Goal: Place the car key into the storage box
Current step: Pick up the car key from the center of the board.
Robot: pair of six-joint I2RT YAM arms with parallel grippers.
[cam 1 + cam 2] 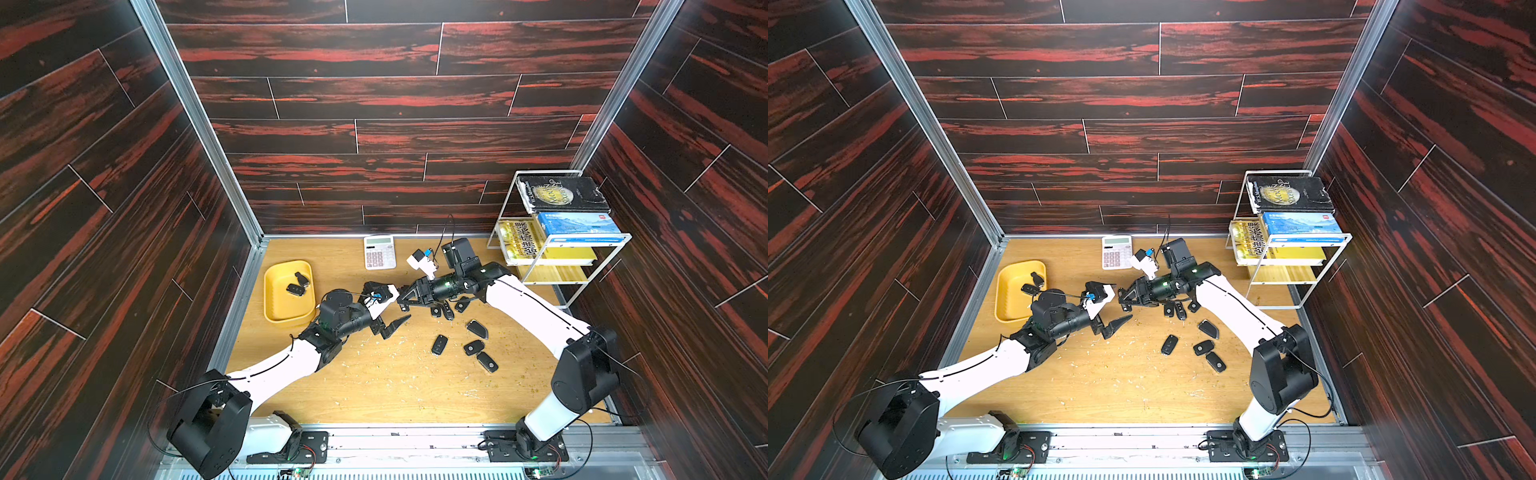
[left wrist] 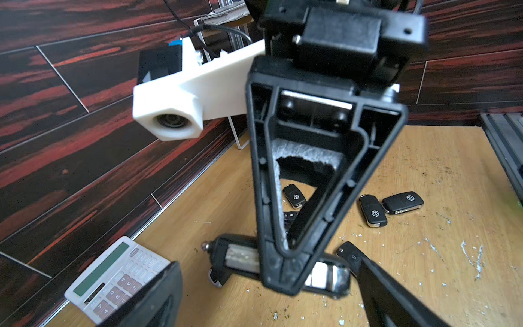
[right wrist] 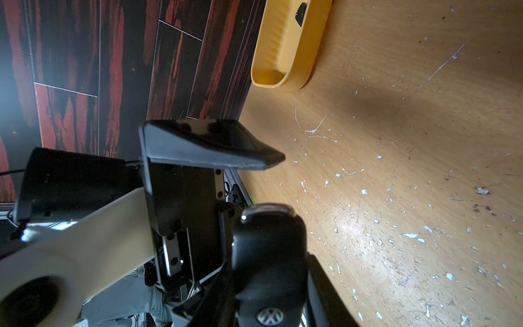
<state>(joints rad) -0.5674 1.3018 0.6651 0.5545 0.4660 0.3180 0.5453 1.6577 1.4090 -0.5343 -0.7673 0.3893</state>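
Here, the right end effector (image 1: 404, 306) is pinching a car key (image 3: 268, 260).
The left end effector (image 1: 392, 327) is hanging spread just beside it.

My right jaws' car key (image 3: 268, 254) bears a VW badge, as do three loose keys (image 2: 375, 213); the dark book (image 1: 561, 193) reads "The Moon and Sixpence"; the calculator (image 2: 113, 283) shows digit keys.

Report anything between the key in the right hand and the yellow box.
The left hand, open, sits directly in front of the car key held by the right hand, and its wrist lies across the straight line to the storage box. Nothing else blocks it.
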